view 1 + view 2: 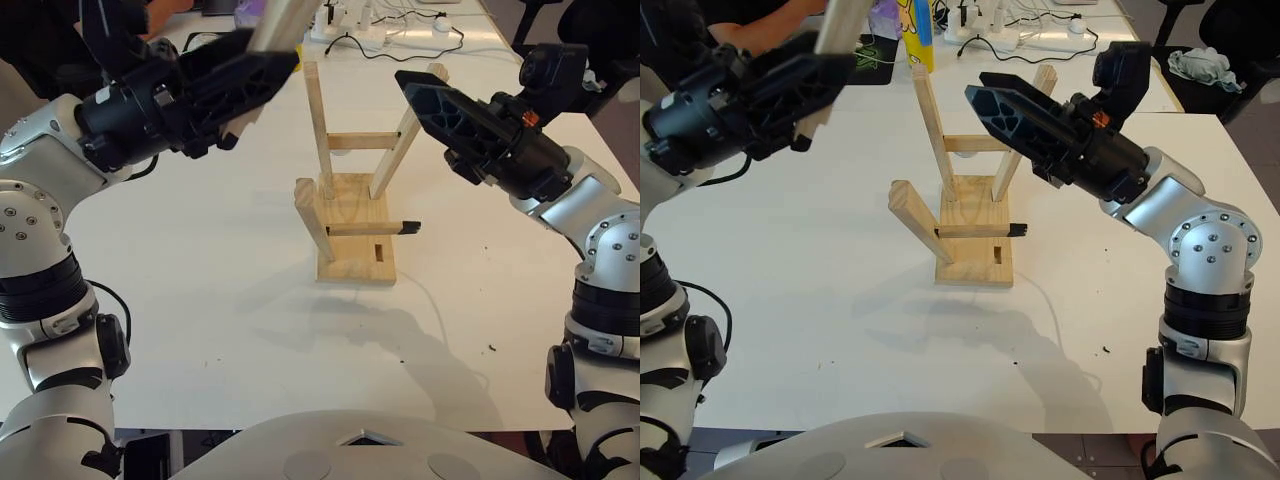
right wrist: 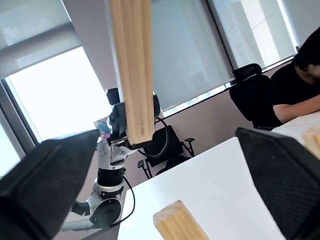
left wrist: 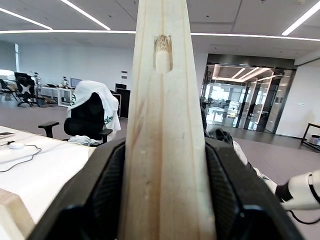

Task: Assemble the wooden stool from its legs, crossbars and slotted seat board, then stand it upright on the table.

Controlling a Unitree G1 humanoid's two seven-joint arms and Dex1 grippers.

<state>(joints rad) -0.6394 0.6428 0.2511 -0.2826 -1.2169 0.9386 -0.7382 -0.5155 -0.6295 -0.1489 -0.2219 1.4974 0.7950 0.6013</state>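
The half-built pale wooden stool (image 1: 357, 262) sits seat-down on the white table (image 1: 200, 300), below and between both pincers. Step judged in hand: fitting the fourth pale wooden leg (image 1: 282, 22), clamped in the left pincer (image 1: 262, 70); the right pincer (image 1: 990, 100) gapes wide, empty, beside the top of a standing leg (image 1: 405, 130). Next: pass it to the right pincer; standing legs crowd the approach, cables (image 1: 345, 38) beyond.

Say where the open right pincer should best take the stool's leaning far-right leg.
Probably the bare upper stretch of the far-right leg, above the crossbar, coming from the robot's right: it leans that way, its top stands free near the right pincer, and lower down crossbar and seat board crowd it.
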